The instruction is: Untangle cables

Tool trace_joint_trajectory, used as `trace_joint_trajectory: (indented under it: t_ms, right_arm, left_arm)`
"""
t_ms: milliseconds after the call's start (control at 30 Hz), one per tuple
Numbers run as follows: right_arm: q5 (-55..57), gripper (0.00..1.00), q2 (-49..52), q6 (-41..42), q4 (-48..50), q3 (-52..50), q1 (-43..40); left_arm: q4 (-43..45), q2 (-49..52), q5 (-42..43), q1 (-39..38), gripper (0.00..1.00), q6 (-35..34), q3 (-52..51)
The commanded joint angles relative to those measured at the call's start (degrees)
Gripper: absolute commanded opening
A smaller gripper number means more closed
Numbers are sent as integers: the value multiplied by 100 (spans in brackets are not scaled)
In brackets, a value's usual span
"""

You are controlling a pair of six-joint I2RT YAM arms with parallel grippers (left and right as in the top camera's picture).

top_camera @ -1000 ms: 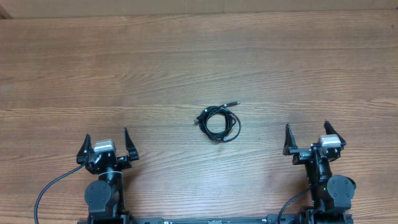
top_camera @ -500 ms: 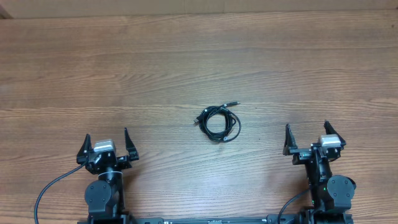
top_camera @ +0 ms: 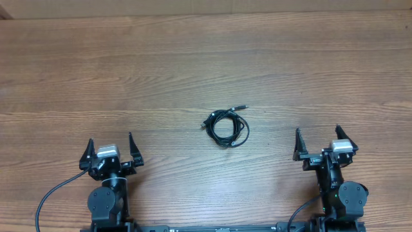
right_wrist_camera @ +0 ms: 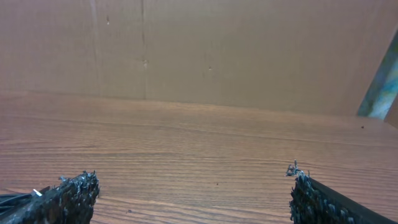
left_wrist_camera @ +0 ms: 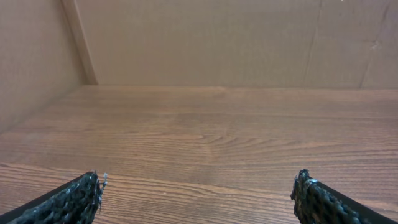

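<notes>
The cables [top_camera: 226, 126] lie as one small coiled bundle of thin black cord with small silvery plug ends, near the middle of the wooden table [top_camera: 206, 58] in the overhead view. My left gripper [top_camera: 109, 147] sits at the near left, open and empty, well left of the bundle. My right gripper [top_camera: 317, 140] sits at the near right, open and empty, right of the bundle. In the left wrist view my left gripper [left_wrist_camera: 198, 194] frames only bare wood. In the right wrist view my right gripper [right_wrist_camera: 189, 193] is open, with a sliver of the cables [right_wrist_camera: 18, 198] at the lower left edge.
A brown cardboard wall [left_wrist_camera: 211, 37] stands along the table's far edge and also shows in the right wrist view [right_wrist_camera: 205, 50]. A thicker black wire [top_camera: 48, 200] runs from the left gripper's wrist.
</notes>
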Motion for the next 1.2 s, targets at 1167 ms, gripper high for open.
trace_joint_trajectory:
  t_ms: [1167]
  right_arm:
    - [74,100,-61,-24,33,-57,17]
  left_arm:
    - [-490,909,4717,20,100,-2889,4015]
